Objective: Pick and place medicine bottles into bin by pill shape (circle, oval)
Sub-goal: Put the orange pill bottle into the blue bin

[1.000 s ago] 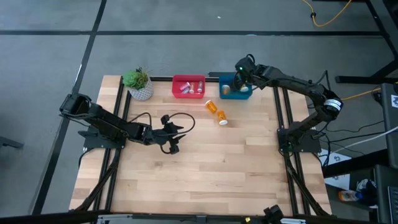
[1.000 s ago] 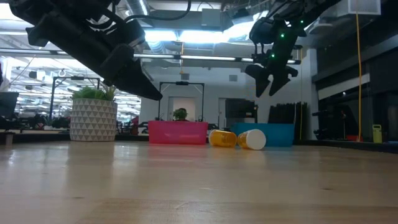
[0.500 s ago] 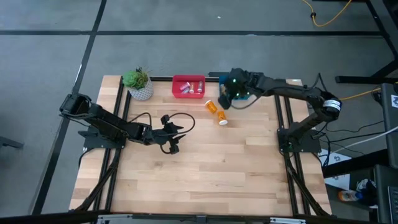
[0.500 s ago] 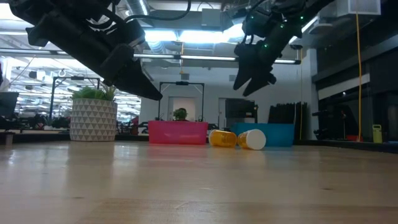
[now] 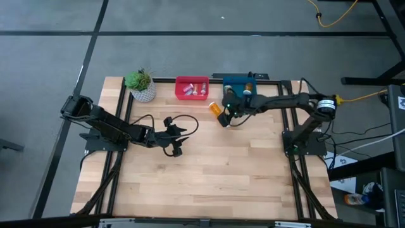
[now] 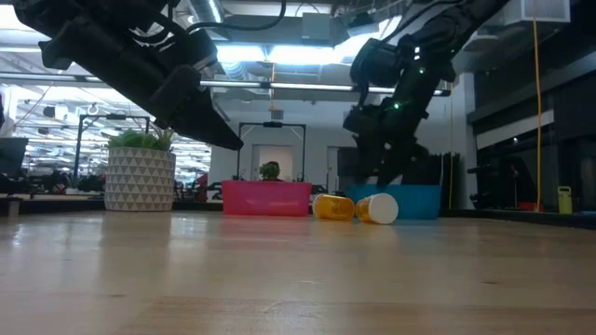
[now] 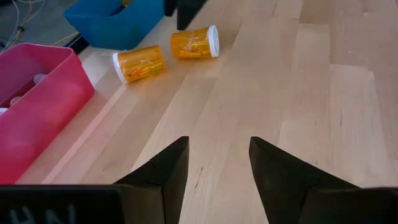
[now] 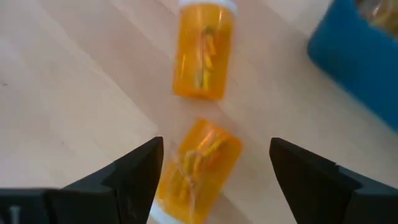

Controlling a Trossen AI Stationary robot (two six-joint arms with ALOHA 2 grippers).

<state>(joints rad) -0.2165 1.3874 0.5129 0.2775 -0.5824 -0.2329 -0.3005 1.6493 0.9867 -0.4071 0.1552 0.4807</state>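
High view, going left to right: the left claw [image 5: 175, 140] is hanging out over the wooden table [image 5: 209, 171] at about 9 o'clock from the middle, nothing in it, and in its own wrist view the fingers [image 7: 163, 171] are sitting moderately apart with bare wood between them. Up at 11 o'clock there's a potted plant [image 5: 140, 85] in a white patterned pot. Next along the far edge at 12 o'clock is the pink bin [image 5: 192, 88], with several little vials [image 5: 188, 90] lying inside. Right beside it at roughly 1 o'clock is the blue bin [image 5: 238, 83], partly covered by the right arm.

The two orange medicine bottles [image 5: 216, 109] are lying on their sides on the table just in front of the gap between the bins, close to each other but not touching as far as the left wrist view shows. One is [image 7: 140, 64] nearer the pink bin, the other [image 7: 194, 42] nearer the blue one.

The right claw [image 5: 229, 113] is hovering directly over that pair. In the right wrist view its fingers [image 8: 134, 169] are spread wide, straddling the nearer bottle [image 8: 196, 169], with the other one [image 8: 203, 51] lying just past it. It isn't gripping either one.
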